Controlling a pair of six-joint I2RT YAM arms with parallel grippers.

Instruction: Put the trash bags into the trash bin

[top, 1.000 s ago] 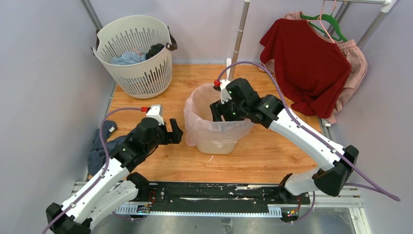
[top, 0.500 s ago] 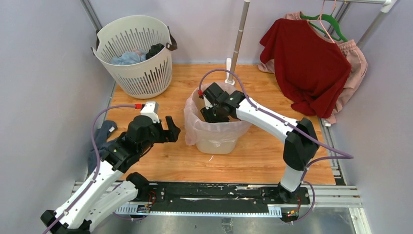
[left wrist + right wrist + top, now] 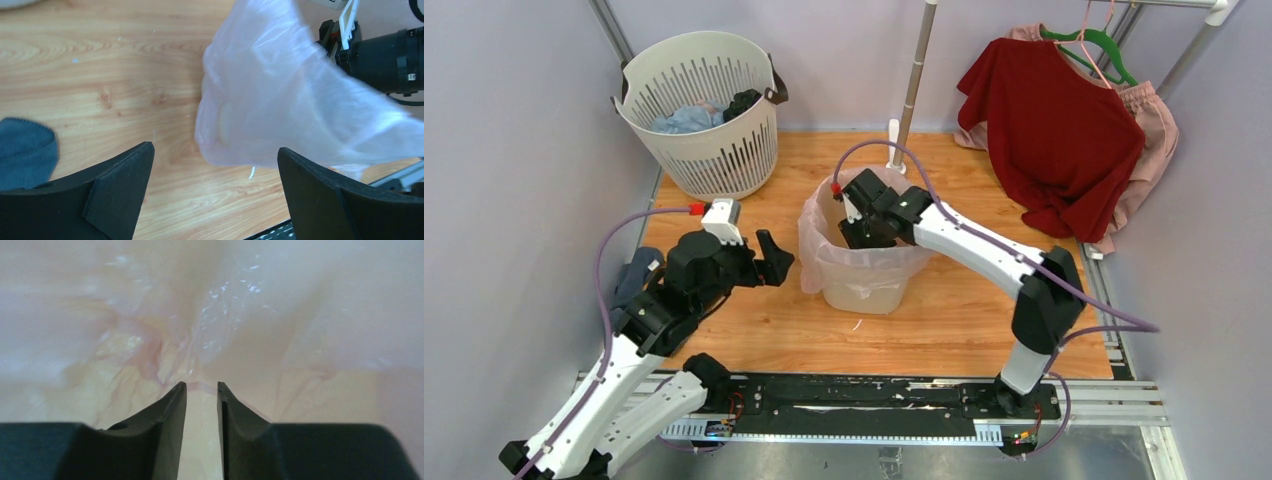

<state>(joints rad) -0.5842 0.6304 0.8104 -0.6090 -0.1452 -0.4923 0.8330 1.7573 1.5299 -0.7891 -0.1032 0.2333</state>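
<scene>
The cream-beige trash bin (image 3: pixel 864 290) stands mid-floor, lined with the pale-pink trash bag (image 3: pixel 819 255), whose top is draped over the rim and hangs down outside. My right gripper (image 3: pixel 854 232) reaches down inside the bin. In the right wrist view its jaws (image 3: pixel 201 385) stand a narrow gap apart, with nothing pinched between the tips. My left gripper (image 3: pixel 776 262) is wide open and empty, just left of the bin. The left wrist view shows the left gripper (image 3: pixel 215 155) over bare floor, short of the bag (image 3: pixel 280 95).
A blue-grey cloth (image 3: pixel 629 280) lies by the left wall and shows in the left wrist view (image 3: pixel 22 150). A slotted white basket (image 3: pixel 699 100) with clothes stands back left. A rack pole (image 3: pixel 914 80) rises behind the bin. A red shirt (image 3: pixel 1054 130) hangs back right.
My right gripper moved further down into the bin. My left gripper rose a little, staying just left of the bag.
</scene>
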